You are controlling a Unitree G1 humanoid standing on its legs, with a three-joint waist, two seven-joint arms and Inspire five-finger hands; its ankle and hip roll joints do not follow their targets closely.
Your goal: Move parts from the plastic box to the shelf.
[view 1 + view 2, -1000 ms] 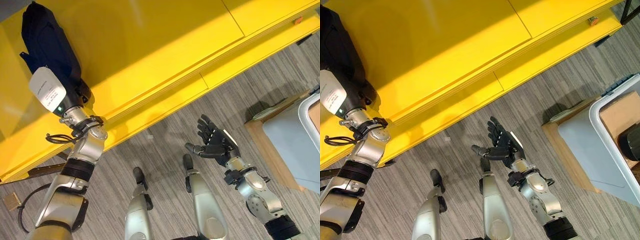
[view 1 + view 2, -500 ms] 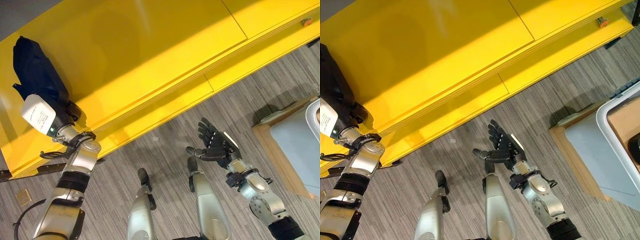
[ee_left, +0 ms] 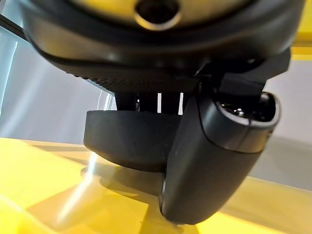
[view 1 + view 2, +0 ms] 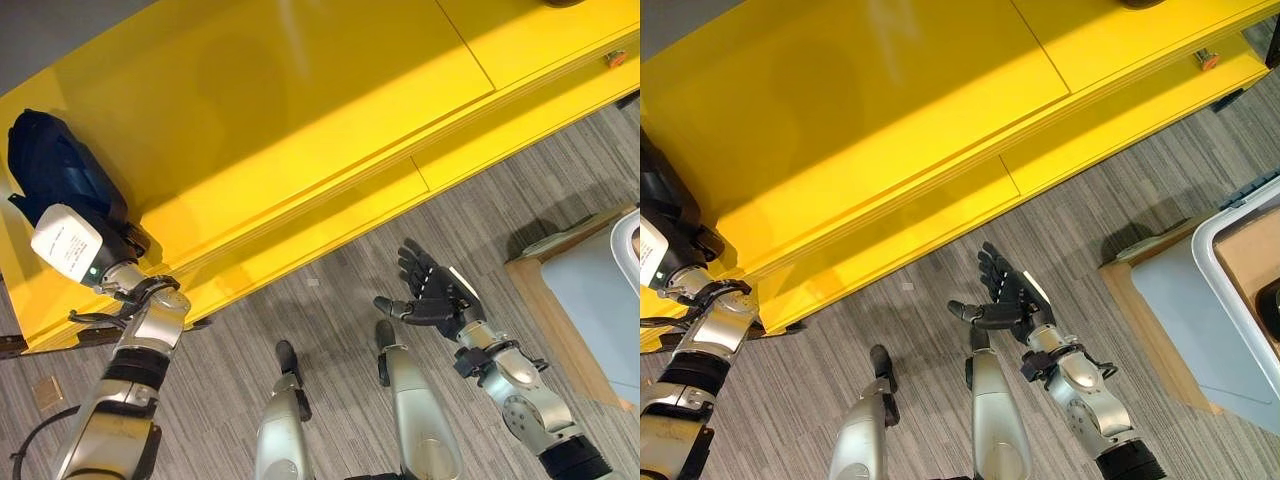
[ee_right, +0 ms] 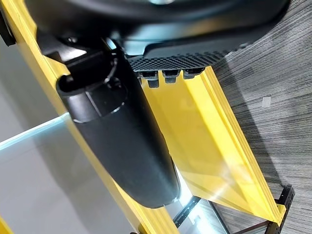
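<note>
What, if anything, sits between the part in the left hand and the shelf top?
Nothing visible does. The left hand holds the dark part right over the bare yellow shelf, with only its shadow beneath it. Whether it already touches, I cannot tell. The right hand hangs open above the floor.

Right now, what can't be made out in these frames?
- Left hand on the shelf: its own back hides its grip in the eye views, and in the left wrist view the dark part covers it.
- Box: the right edge cuts it off, and its contents with it.
- Orange thing at the shelf's far end: too small to identify.
</note>
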